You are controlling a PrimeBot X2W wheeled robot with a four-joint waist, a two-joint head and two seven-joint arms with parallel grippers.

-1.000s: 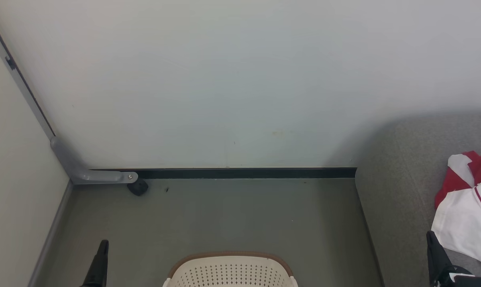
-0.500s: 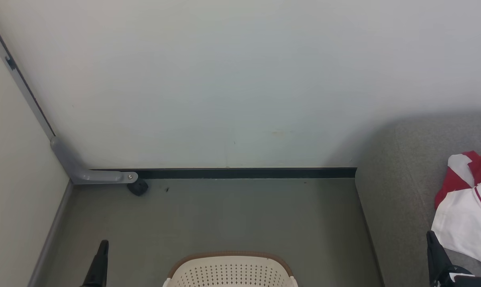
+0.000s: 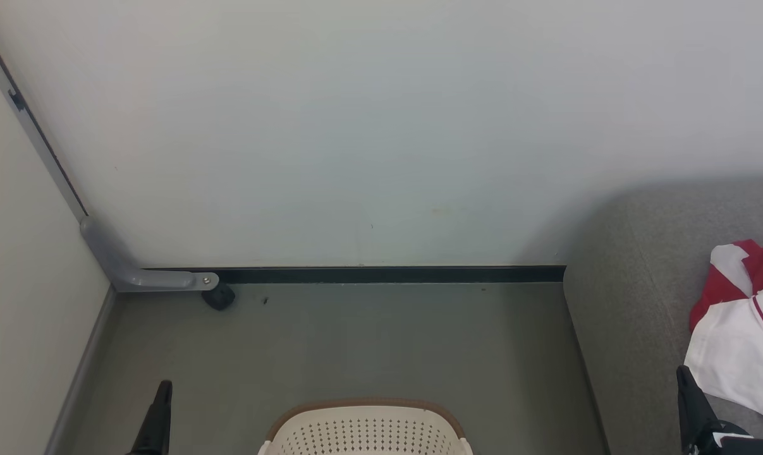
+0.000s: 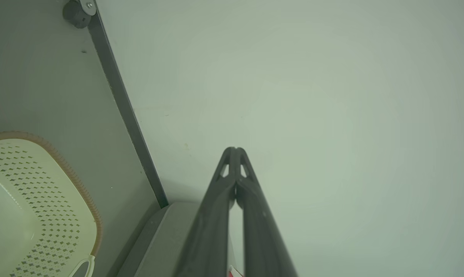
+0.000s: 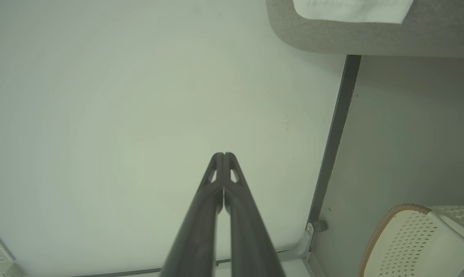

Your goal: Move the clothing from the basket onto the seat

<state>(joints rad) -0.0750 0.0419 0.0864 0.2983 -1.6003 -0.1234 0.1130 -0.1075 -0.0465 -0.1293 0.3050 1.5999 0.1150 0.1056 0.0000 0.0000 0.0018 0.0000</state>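
Red and white clothing (image 3: 741, 335) lies on the grey seat (image 3: 628, 303) at the right edge of the head view; a white hem of it (image 5: 351, 9) lies short of the seat's edge (image 5: 331, 38) in the right wrist view. The cream basket (image 3: 365, 430) with its brown rim stands on the floor at the bottom centre, and the inside that shows (image 4: 24, 207) (image 5: 420, 246) holds no fabric. My left gripper (image 3: 162, 388) (image 4: 235, 149) is shut and empty, left of the basket. My right gripper (image 3: 683, 379) (image 5: 223, 154) is shut and empty, beside the clothing.
A pale wall (image 3: 381, 126) with a dark skirting strip (image 3: 387, 275) runs behind the floor. A grey bracket (image 3: 134, 268) with a small black caster (image 3: 219, 297) sits in the left corner by a side panel (image 3: 14, 284). Grey floor (image 3: 356, 341) lies between wall and basket.
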